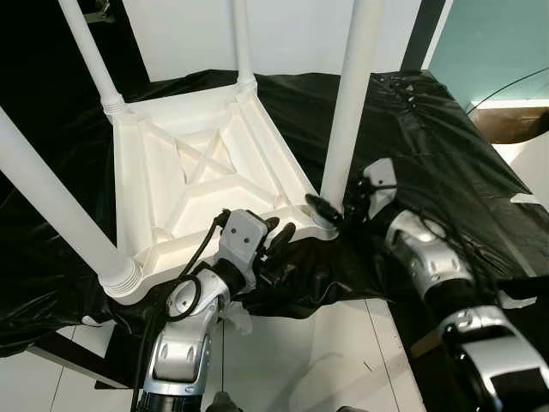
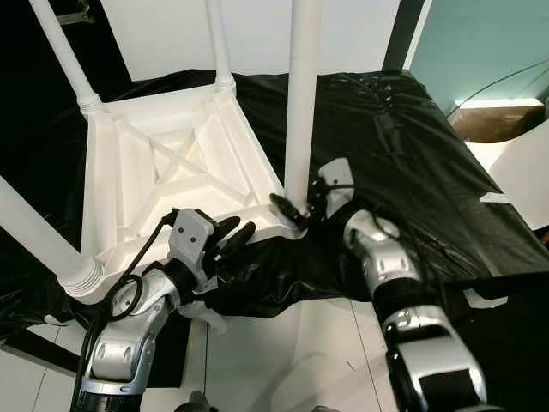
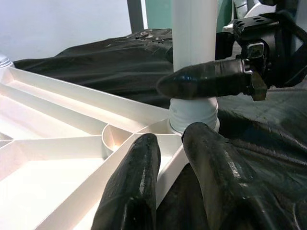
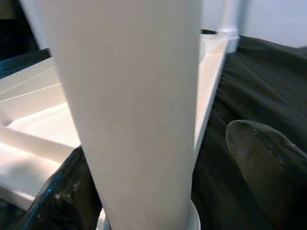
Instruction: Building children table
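White table (image 1: 202, 184) lying upside down on black sheet (image 1: 429, 146), legs pointing up. Right gripper (image 1: 330, 209) straddling near-right leg (image 1: 352, 103) at its base — fingers spread either side. Left gripper (image 1: 279, 240) resting at table's near edge, fingers slightly apart, holding nothing.

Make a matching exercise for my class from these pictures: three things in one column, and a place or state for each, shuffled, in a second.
1. white table top
2. right gripper
3. left gripper
4. black sheet

A. spread under everything
B. fingers astride the base of the near right leg
C. lying upside down, legs pointing up
D. at the table top's near edge

Pairs: 1-C, 2-B, 3-D, 4-A
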Controlling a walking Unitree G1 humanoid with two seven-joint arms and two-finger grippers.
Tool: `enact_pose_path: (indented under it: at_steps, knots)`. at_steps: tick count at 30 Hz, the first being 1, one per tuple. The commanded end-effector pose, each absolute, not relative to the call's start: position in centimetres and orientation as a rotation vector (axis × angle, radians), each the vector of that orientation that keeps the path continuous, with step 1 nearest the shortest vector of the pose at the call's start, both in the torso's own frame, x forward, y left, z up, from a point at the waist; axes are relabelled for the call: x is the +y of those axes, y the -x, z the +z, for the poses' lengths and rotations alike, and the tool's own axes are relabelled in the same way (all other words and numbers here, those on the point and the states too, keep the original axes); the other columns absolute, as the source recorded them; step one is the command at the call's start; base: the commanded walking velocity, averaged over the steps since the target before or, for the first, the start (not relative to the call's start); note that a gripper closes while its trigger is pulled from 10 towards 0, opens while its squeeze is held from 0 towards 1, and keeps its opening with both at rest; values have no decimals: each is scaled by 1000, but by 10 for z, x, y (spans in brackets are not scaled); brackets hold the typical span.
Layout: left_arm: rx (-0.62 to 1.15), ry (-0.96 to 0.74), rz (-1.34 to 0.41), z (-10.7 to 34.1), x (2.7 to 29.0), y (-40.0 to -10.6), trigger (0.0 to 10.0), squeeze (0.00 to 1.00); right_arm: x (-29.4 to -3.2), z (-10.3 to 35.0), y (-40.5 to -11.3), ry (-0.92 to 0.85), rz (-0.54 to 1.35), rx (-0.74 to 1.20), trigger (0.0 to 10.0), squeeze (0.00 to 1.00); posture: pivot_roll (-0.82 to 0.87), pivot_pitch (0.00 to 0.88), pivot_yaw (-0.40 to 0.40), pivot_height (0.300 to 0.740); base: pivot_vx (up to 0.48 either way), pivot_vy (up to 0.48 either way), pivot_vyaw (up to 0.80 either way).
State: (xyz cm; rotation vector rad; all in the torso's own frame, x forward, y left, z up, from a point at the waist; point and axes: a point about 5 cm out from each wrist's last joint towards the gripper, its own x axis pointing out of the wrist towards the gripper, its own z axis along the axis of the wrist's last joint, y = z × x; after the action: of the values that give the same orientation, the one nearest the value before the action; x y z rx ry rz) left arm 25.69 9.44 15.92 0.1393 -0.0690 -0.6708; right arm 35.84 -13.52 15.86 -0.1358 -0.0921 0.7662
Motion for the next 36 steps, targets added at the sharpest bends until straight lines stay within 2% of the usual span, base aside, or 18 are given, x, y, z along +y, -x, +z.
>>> enact_pose_path:
  at_steps: [1,5,6,8,9,18,19,20,21,22,25,26,27,28,30,31,36]
  knots:
    - [-83,-133,-523,161,101,-263,10000,0,-130,156,-359,176,834,-65,10000,0,73,1,-7,740,0,0,0]
    - [-82,-149,-529,160,101,-261,10000,0,-126,159,-365,213,882,-43,9647,0,82,0,-11,740,0,0,0]
    - [-80,-153,-534,159,101,-260,10000,0,-125,159,-366,223,889,-38,3765,0,87,0,-14,740,0,0,0]
    - [-78,-155,-538,158,101,-260,10000,0,-125,159,-367,229,892,-36,3765,0,88,0,-15,740,0,0,0]
    - [-69,-163,-549,156,100,-258,10000,0,-123,159,-368,235,908,-28,0,0,95,0,-17,740,0,0,0]
    - [-37,-139,-548,149,100,-255,10000,0,-119,151,-368,213,880,4,0,0,102,0,-37,740,0,0,0]
    - [-19,-111,-553,147,99,-255,10000,51,-119,151,-369,196,860,1,0,0,101,0,-38,740,0,0,0]
    - [-7,-92,-557,146,99,-255,10000,51,-119,151,-369,182,848,-2,0,0,101,0,-40,740,0,0,0]
    - [-1,-81,-559,145,99,-255,10000,757,-119,151,-370,172,843,-5,0,0,101,0,-40,740,0,0,0]
    - [-5,-73,-566,146,99,-254,10000,1000,-119,150,-370,174,813,-7,0,0,95,0,-40,740,0,0,0]
    - [-16,-94,-558,148,98,-255,10000,1000,-122,148,-372,168,732,-3,0,0,93,0,-40,740,0,0,0]
    - [-22,-105,-553,149,98,-255,10000,0,-122,147,-372,155,700,-6,0,0,88,0,-38,740,0,0,0]
    - [-29,-123,-548,150,98,-256,10000,0,-122,146,-371,149,671,-12,0,0,88,0,-38,740,0,0,0]
    - [-31,-129,-551,150,97,-256,10000,0,-122,145,-371,129,628,-11,3608,0,82,0,-36,740,0,0,0]
    - [-32,-130,-556,150,97,-256,10000,0,-121,144,-371,118,601,-9,3608,0,81,0,-36,740,0,0,0]
    - [-35,-132,-558,151,96,-256,10000,0,-119,143,-370,108,571,-10,10000,0,77,0,-37,740,0,0,0]
    - [-38,-142,-561,151,95,-257,10000,0,-111,136,-367,42,420,7,10000,0,68,0,-35,740,0,0,0]
